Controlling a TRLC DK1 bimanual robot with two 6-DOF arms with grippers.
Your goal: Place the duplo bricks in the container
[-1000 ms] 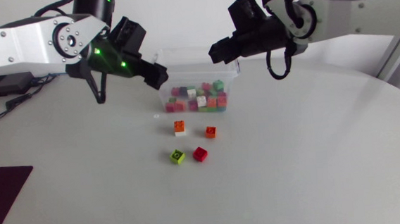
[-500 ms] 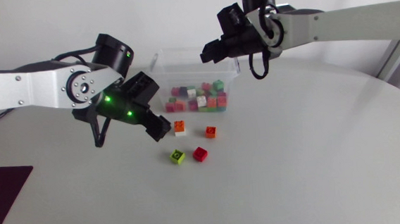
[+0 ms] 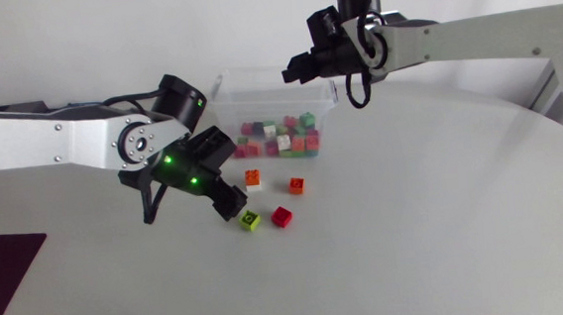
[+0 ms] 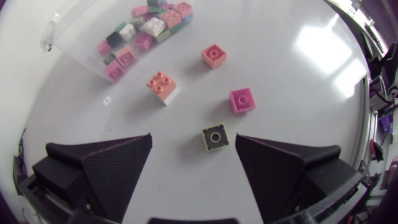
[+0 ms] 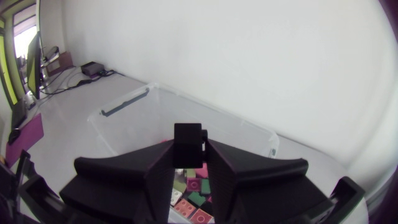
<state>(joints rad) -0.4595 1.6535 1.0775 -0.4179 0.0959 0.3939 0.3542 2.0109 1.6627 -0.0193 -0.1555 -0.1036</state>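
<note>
A: Fingers [image 4: 112, 165] on your L gripper [image 4: 194, 138] are wide apart, nothing held. Why there?
B: You've lined them up on the yellow-green brick [image 4: 215, 137]. It lies flat on the worktop [image 4: 298, 74] just ahead, in line w/ the gap. I'd say they're spread that wide so they clear both sides on the way down.
A: R gripper [image 5: 189, 157]?
B: Fingers narrow, pinched on a dark brick [image 5: 188, 142] from 2 sides. You're holding it over the container [image 5: 124, 107], above the bricks inside. Looks like a release position.
A: Other loose ones?
B: 3 more on the worktop near the container, none touching. Red brick [image 4: 242, 100] is beside the yellow-green one, orange brick [image 4: 213, 55] is further on, and the orange-on-white brick [image 4: 163, 86] is closest to the container wall.
A: Progress?
B: Most are in; 4 out + 1 in hand. Next for you is prob. lower L and close on the yellow-green one. Watch the red one, it's near one finger's path.
</note>
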